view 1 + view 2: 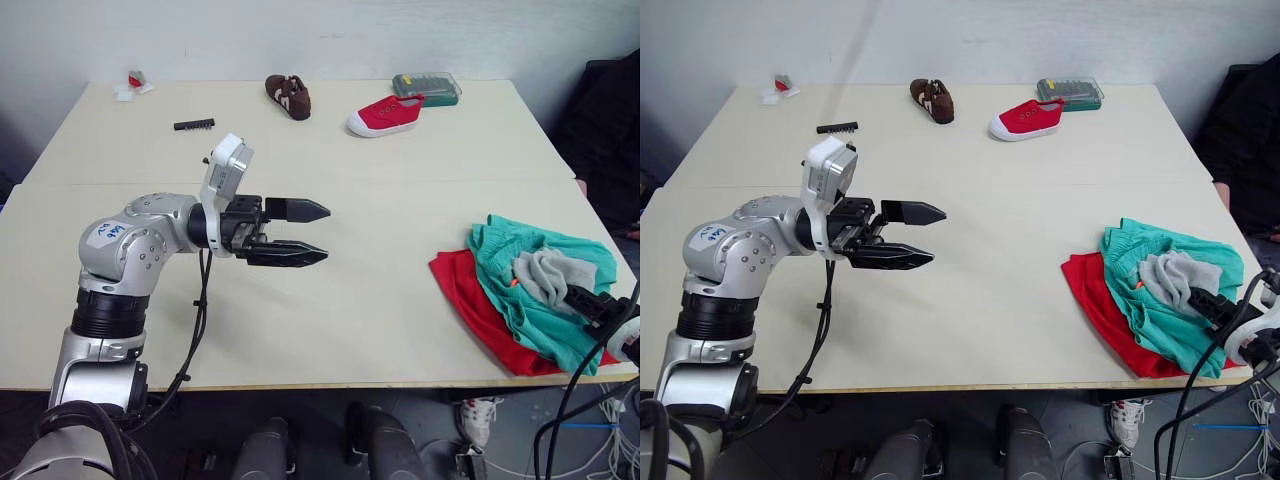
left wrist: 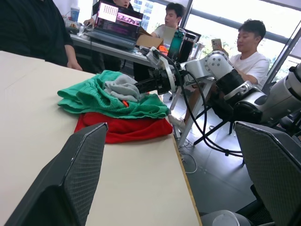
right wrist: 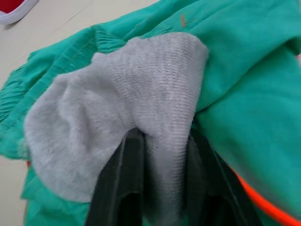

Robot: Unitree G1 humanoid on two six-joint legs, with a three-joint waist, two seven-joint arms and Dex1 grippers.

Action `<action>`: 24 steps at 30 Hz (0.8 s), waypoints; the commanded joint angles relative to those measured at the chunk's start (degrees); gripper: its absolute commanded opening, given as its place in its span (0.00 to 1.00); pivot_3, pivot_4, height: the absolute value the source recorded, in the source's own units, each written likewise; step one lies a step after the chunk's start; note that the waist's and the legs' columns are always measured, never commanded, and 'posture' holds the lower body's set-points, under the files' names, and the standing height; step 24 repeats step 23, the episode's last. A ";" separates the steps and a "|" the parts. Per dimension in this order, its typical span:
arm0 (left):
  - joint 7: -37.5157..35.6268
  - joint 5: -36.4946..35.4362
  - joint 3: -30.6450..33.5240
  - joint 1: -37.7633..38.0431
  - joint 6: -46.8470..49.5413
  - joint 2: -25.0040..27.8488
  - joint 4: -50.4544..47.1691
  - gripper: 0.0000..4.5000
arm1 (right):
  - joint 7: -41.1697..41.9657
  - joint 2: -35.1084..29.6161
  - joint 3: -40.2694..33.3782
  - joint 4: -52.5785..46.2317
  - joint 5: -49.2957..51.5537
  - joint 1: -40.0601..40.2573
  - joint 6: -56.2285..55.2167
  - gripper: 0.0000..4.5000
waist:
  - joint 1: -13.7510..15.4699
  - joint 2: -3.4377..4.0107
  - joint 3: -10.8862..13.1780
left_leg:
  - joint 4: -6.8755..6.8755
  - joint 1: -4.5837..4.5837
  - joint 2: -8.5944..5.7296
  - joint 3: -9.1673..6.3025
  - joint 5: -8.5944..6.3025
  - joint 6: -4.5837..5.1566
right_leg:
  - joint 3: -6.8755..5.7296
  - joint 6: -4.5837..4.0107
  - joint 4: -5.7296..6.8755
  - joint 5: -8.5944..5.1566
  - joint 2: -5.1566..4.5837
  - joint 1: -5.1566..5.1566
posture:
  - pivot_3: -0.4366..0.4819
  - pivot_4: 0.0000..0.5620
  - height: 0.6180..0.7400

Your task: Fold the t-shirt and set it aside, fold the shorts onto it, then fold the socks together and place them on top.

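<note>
1. Left eye view: a pale table (image 1: 330,300) carries a heap of clothes at its near right corner.
2. The red t-shirt (image 1: 468,295) lies at the bottom of the heap, the teal shorts (image 1: 520,300) are crumpled over it, and the grey socks (image 1: 545,272) sit on top.
3. The right gripper (image 1: 590,300) reaches in from the near right edge. In the right wrist view its two black fingers (image 3: 124,188) are closed on a fold of sock.
4. The left gripper (image 1: 300,233) hovers above the table left of centre, well apart from the clothes, its fingers spread and holding nothing.
5. Along the far edge lie a brown shoe (image 1: 288,96), a red canvas shoe (image 1: 385,116), a green case (image 1: 427,88) and a small black strip (image 1: 194,125).
6. The left wrist view shows people seated beyond the table.
</note>
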 commanded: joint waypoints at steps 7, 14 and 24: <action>-2.34 3.46 0.17 -0.35 -2.74 2.12 4.56 1.00 | 14.50 -6.23 -1.04 -8.39 -3.59 14.33 -12.19 0.95 | 0.82 0.03 0.02 | 0.00 -0.02 0.00 -0.01 -0.02 0.03 | -0.01 0.01 -0.04 0.00 -0.01 0.00 | 0.48 0.27 1.00; -6.57 5.36 3.76 9.32 -3.98 12.63 4.31 1.00 | 37.61 -16.07 -12.93 -10.34 -10.09 33.28 -25.98 0.99 | 0.97 0.09 0.04 | -0.01 0.04 0.26 0.12 -0.15 -0.08 | 0.13 0.03 -0.24 0.00 0.41 0.01 | 0.48 0.27 1.00; -9.39 -0.27 16.17 17.88 0.84 23.40 3.58 1.00 | 58.90 -25.26 -28.43 0.35 -11.22 43.77 -28.25 0.99 | 1.51 -0.05 0.06 | 0.04 0.02 0.68 0.09 -0.43 0.07 | 0.17 -0.20 -0.55 -0.10 0.68 0.05 | 0.48 0.27 1.00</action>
